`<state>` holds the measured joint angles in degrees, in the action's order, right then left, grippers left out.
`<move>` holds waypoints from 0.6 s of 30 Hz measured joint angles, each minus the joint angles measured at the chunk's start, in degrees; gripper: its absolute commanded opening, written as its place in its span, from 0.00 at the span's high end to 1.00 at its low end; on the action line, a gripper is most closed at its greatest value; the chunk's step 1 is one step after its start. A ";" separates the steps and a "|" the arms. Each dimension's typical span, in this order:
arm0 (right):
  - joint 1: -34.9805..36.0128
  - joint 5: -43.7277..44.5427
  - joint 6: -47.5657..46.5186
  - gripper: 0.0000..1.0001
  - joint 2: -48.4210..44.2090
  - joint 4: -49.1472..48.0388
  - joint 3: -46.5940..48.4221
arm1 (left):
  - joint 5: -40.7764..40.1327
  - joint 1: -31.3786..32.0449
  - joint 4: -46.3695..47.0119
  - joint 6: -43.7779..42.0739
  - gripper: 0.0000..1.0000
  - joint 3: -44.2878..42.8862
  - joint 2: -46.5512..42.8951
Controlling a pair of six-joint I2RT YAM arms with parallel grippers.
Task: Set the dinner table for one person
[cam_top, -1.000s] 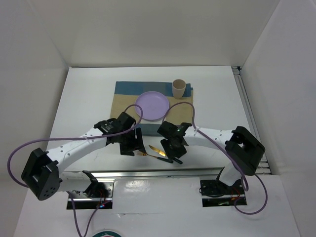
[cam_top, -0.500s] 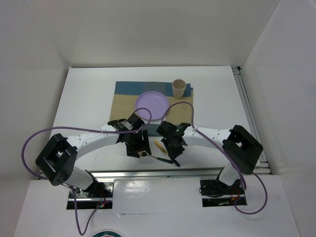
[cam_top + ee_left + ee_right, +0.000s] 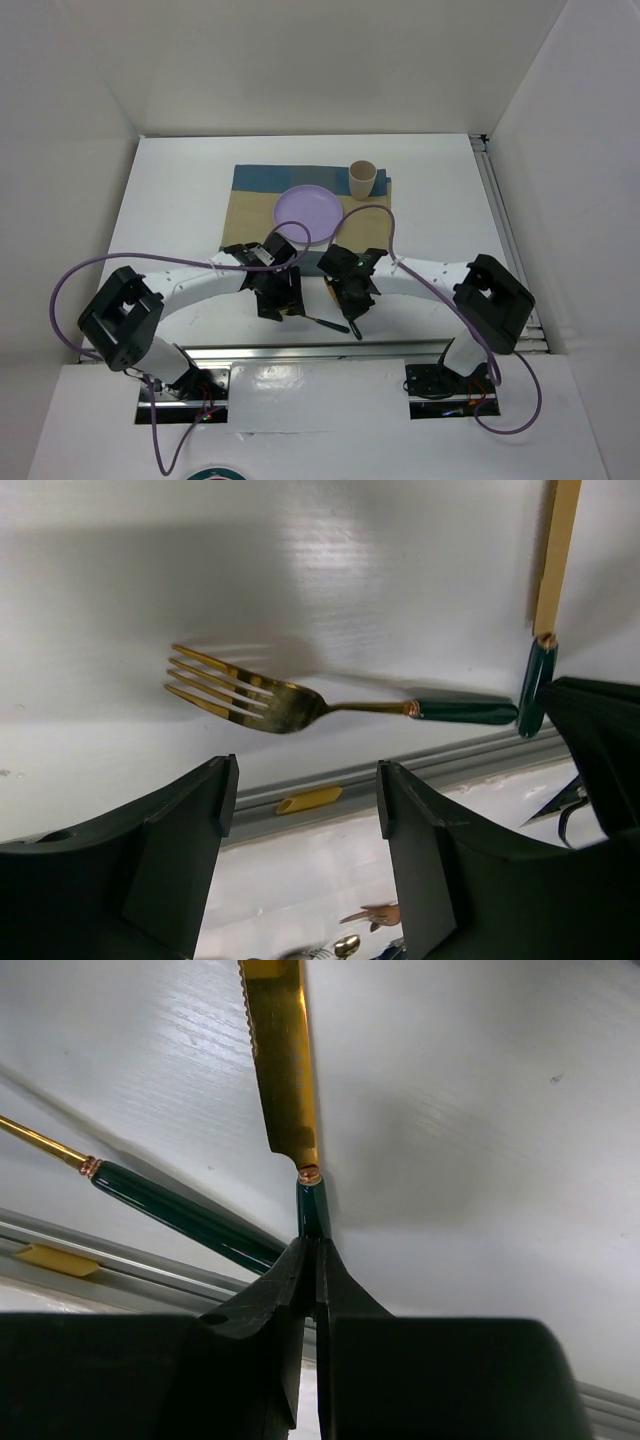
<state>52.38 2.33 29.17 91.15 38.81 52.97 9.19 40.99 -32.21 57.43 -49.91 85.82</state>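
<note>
The dinner table (image 3: 170, 200) is a white top with a metal rail at its near edge. A gold fork (image 3: 240, 695) with a dark green handle (image 3: 465, 712) lies on it near that rail, and shows in the top view (image 3: 325, 322). My left gripper (image 3: 305, 780) is open and empty, its jaws just short of the fork's tines; in the top view it (image 3: 281, 298) hovers over the tines. My right gripper (image 3: 313, 1250) is shut on the green handle of a gold knife (image 3: 280, 1060), blade pointing away; it also shows from above (image 3: 352, 297).
A blue-and-tan placemat (image 3: 250, 205) lies at the table's middle back with a lilac plate (image 3: 308, 213) on it and a tan cup (image 3: 362, 178) at its right corner. The metal rail (image 3: 450, 765) runs just in front of the fork. Purple cables loop over both arms.
My left arm has swung right until its gripper is over the fork's tines. My right gripper has turned the knife so its blade points more toward the placemat.
</note>
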 measured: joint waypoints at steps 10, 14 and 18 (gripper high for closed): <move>-0.02 0.46 1.64 0.67 -1.22 0.17 -0.20 | 1.68 2.78 -1.44 0.28 0.26 -0.24 -1.68; 0.28 0.46 1.79 0.64 0.72 -0.87 -0.70 | 1.53 2.82 -2.43 1.09 0.26 -1.01 -2.73; 1.18 0.57 1.92 0.82 1.97 -1.14 -0.96 | 1.11 2.82 -2.99 1.38 0.26 -1.42 -4.37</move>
<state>53.56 2.90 31.09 93.12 37.67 52.01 10.31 43.81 -35.20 58.81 -51.33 81.45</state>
